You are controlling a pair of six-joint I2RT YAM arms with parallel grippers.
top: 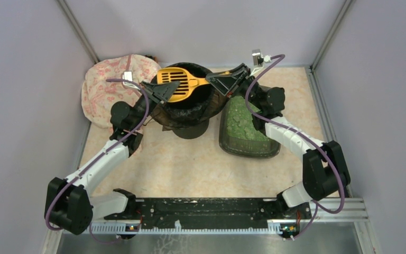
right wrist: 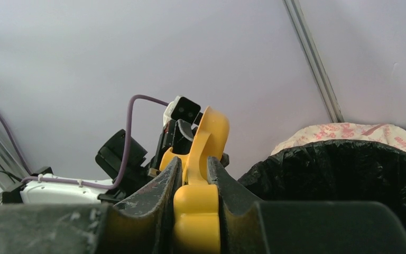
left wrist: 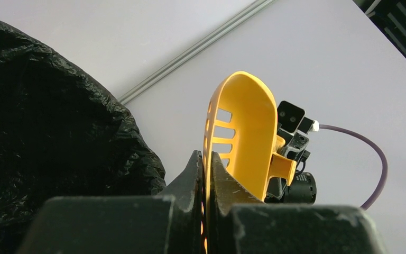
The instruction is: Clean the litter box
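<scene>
- Left gripper (top: 161, 91) is clamped on the thin edge of the scoop (top: 177, 82) blade; the left wrist view shows the jaws pinching the rim only. With so little purchase, a small twist could pop it loose.
- Right gripper (top: 223, 81) is closed round the scoop handle. With both arms locked on one rigid tool, any mismatch in their motion bends the plastic or drags it through a grip.
- Scoop hangs over the black-bagged bin (top: 187, 108). If it is dropped here, it falls in among the waste.
- Litter box (top: 246, 152) sits on the table just right of the bin, under the right forearm. A low swing of that arm could knock it and spill the green granules.
- Whether the scoop carries any load I cannot tell; if it does, tilting it past the bin rim would scatter the load on the table.
</scene>
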